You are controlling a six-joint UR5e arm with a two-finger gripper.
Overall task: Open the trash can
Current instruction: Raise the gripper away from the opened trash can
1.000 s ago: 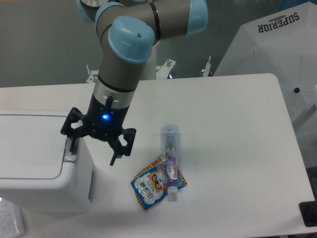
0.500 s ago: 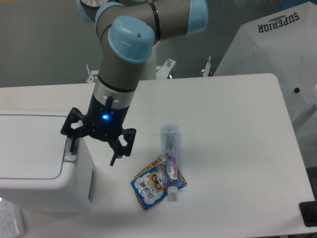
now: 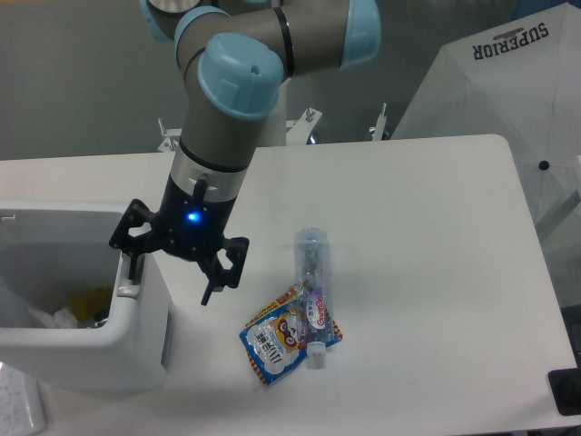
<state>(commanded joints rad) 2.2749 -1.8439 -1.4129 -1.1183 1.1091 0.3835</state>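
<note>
My black two-finger end effector (image 3: 174,270) hangs with its fingers spread wide and nothing between them, one finger down at the grey push strip (image 3: 126,289) on the right rim of the large boxy white plastic trash can (image 3: 136,345), which sits at the left edge of the white table (image 3: 427,236). The bin's mouth shows open, rubbish visible inside, so I judge the opening step is essentially done. Next I'd lift straight up, clear of the rim, steering away from the clear plastic bottle (image 3: 311,291) and the blue snack pouch (image 3: 277,341) lying just to the right in the picture
</note>
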